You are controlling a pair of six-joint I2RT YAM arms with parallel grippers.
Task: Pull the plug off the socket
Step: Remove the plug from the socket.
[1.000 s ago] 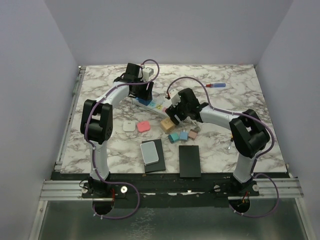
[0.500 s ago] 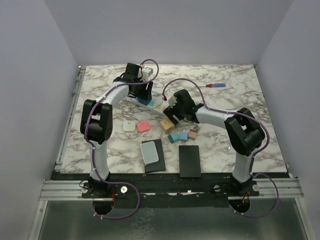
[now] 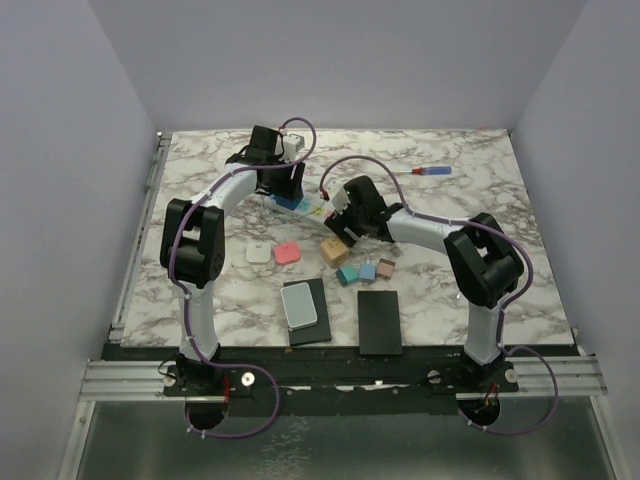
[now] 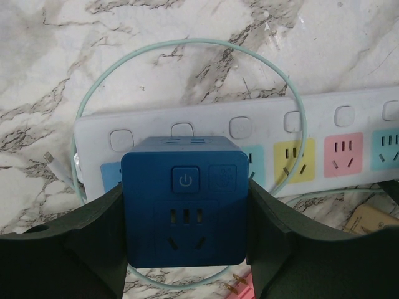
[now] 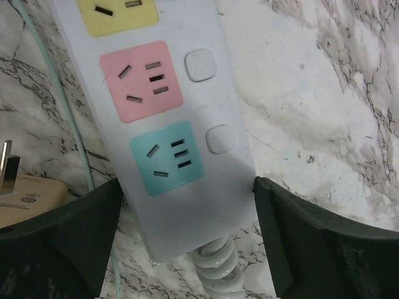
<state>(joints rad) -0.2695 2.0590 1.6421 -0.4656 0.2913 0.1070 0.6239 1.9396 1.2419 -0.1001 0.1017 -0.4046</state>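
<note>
The left end effector [image 4: 185,240] is closed partway on the blue cube plug [image 4: 185,187], one dark pad flat against each side face. The plug's power button and outlet face the wrist camera. Beyond it lies the socket [image 4: 274,124], flat on the marble tabletop [image 4: 349,43], its long axis running crosswise to the fingers. The plug covers the strip's second outlet from the end; whether its pins are seated cannot be told.

The right end effector [image 5: 187,205] clamps the socket's cord end, pads against both long edges. The strip extends straight away from the fingers, and the coiled white cord [image 5: 215,268] lies between them.
</note>
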